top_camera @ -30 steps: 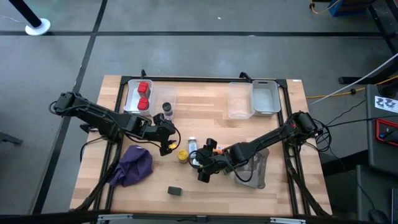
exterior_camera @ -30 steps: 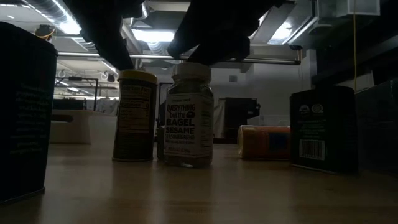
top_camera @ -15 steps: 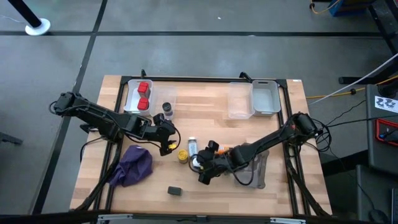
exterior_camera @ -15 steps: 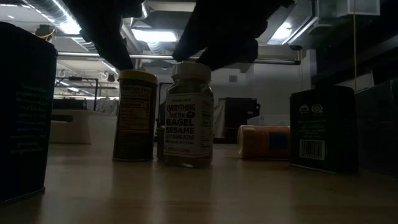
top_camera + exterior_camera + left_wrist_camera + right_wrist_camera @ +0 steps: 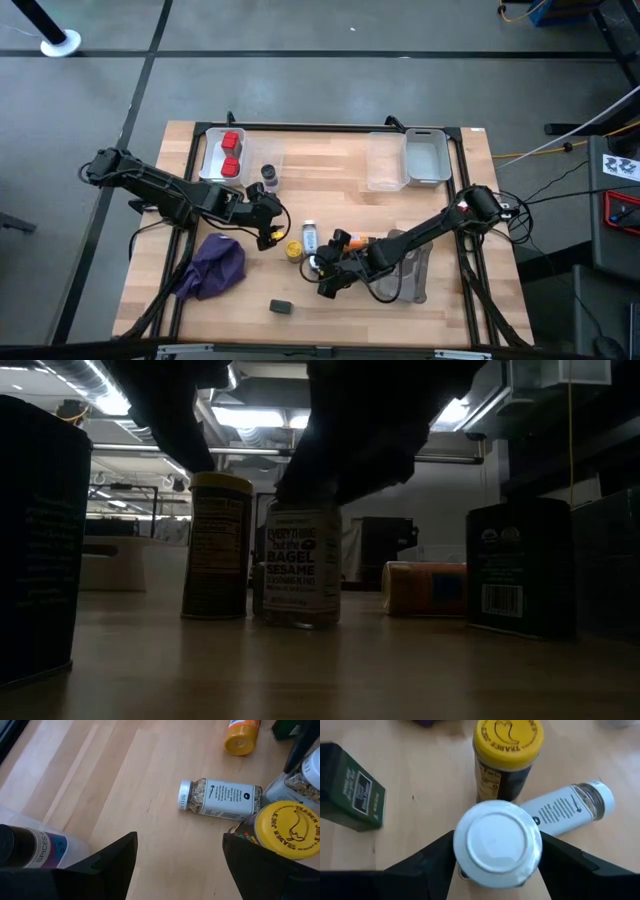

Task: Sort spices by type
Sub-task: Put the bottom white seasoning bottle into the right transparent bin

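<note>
White cap first — my right jaws (image 5: 497, 851) sit down over the white-capped bagel-seasoning bottle (image 5: 497, 845), one finger (image 5: 427, 860) on each side of the cap, close to it; I cannot tell if they are pressing yet. The bottle stands upright on the wooden worktop (image 5: 330, 190), near the front middle. In the low view the cap is hidden under the dark jaws, label still readable (image 5: 303, 565).

Just beside it stands the yellow-lidded jar (image 5: 507, 757), upright. A second white-capped bottle (image 5: 220, 800) lies on its side next to both. An orange bottle (image 5: 241, 737) lies a bit further off, on the right arm's side. A dark green box (image 5: 351, 787) rests flat on the wood near the standing bottle.

My left jaws (image 5: 272, 228) hover wide open, holding nothing, just beside the yellow lid.

Two red cubes (image 5: 231, 153) sit in a clear tray (image 5: 212, 165) at the back left, a dark jar (image 5: 268, 175) in the tray beside it. Purple cloth (image 5: 214, 265) front left — a small grey block (image 5: 281, 307) near the front edge.
</note>
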